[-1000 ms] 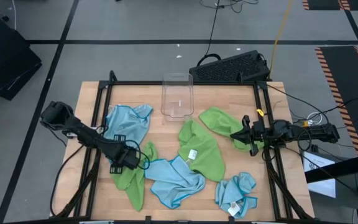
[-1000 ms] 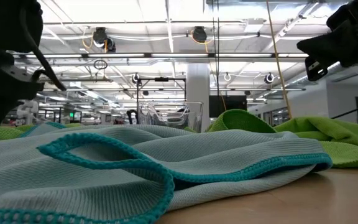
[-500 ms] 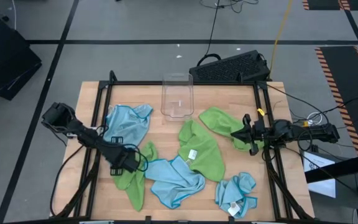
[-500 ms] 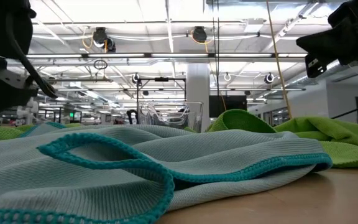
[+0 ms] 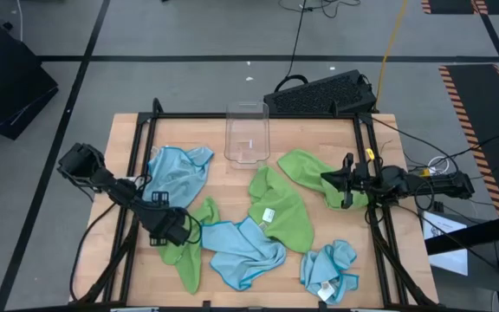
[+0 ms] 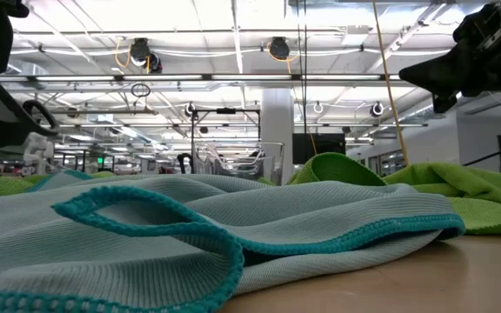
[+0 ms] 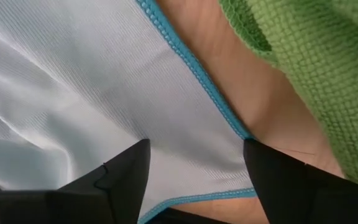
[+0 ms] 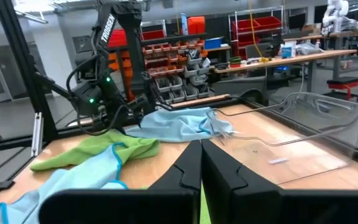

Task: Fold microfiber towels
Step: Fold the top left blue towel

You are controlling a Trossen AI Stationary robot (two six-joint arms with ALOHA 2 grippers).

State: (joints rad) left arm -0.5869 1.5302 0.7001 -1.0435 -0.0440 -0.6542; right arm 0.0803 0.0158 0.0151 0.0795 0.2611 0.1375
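The left claw is hovering with its fingers spread and pinching nothing, directly over the edge of a light blue towel, with a lime green towel lying just beside and beneath it on the table. The right claw is waiting with its fingers pressed together above another lime green towel, and the clear bin is standing well apart from both.

Left gripper seen from its wrist: two dark fingers stand apart with nothing between them. Directly below lies a light blue towel, its teal stitched edge running diagonally past the fingers. Beyond that edge shows a strip of bare wooden table, then a green towel.
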